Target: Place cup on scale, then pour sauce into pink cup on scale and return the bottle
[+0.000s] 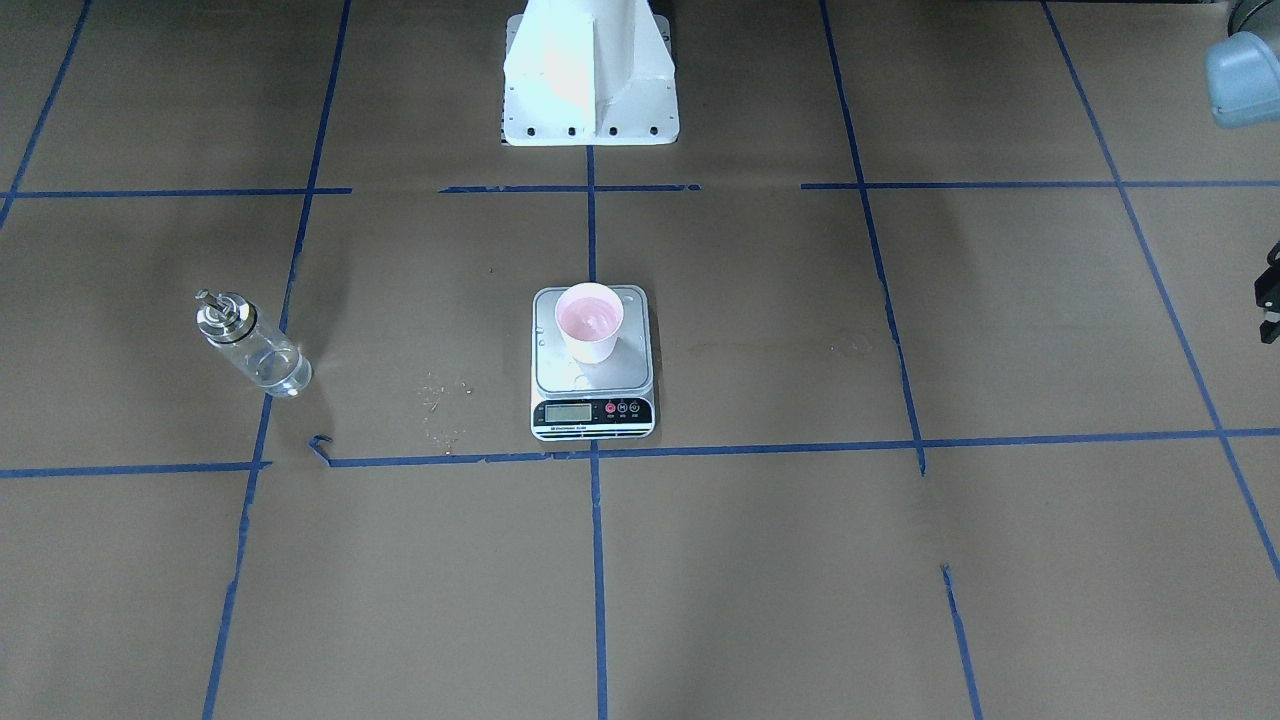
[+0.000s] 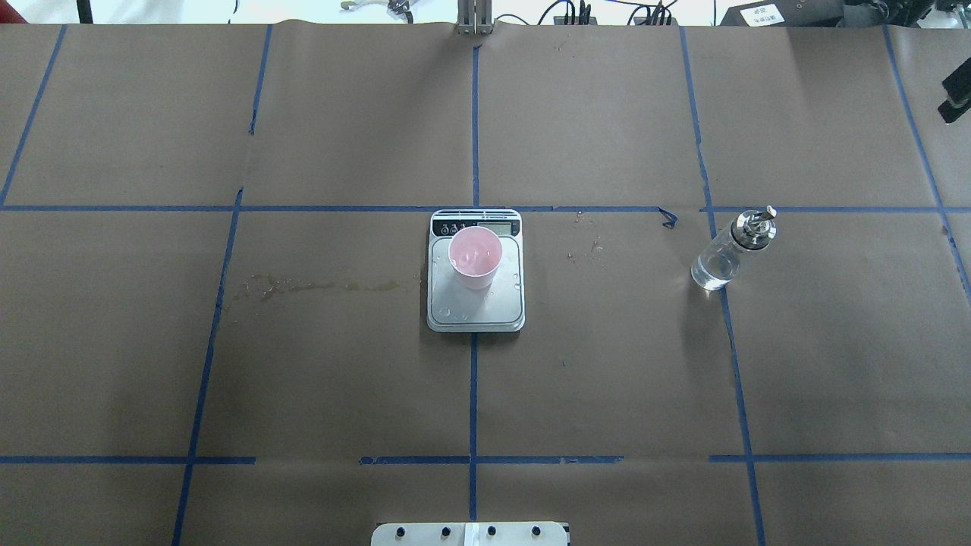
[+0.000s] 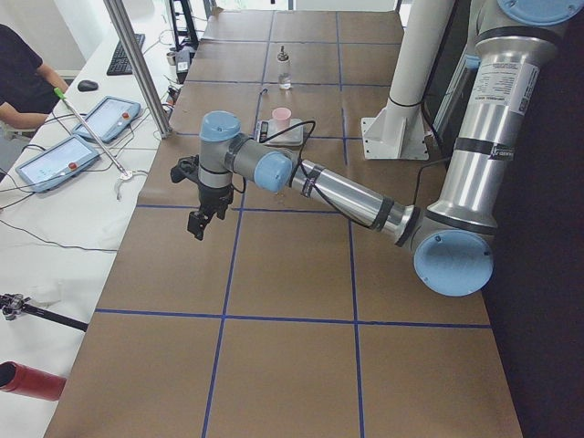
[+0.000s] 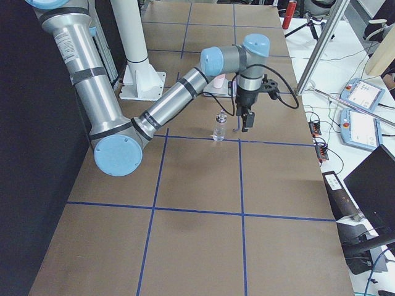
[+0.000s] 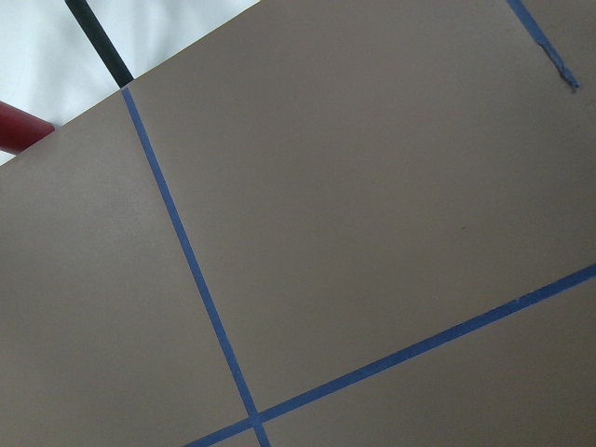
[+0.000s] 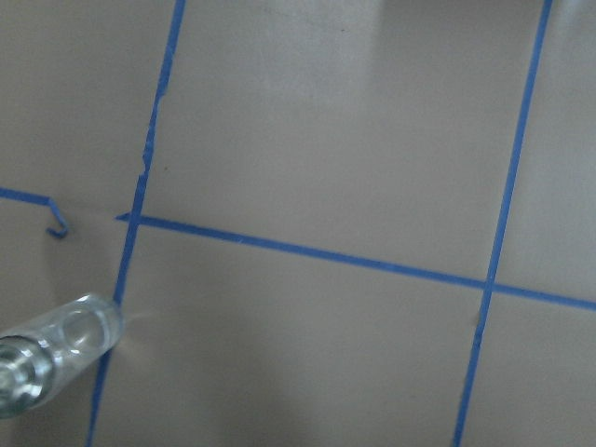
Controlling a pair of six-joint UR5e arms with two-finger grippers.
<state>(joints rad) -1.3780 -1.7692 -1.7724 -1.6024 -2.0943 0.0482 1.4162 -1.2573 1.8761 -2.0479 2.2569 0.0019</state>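
The pink cup stands upright on the silver scale at the table's middle, with a shimmer of liquid inside. The clear glass bottle with its silver spout cap stands upright on the paper on the robot's right, holding a little clear sauce. My right gripper hangs above the table just beyond the bottle, apart from it. My left gripper hangs over bare paper, far from the scale. Both grippers are open.
Brown paper with blue tape lines covers the table. The white robot base stands behind the scale. A wet stain and crumbs mark the paper beside the scale. A person and tablets sit along the far side.
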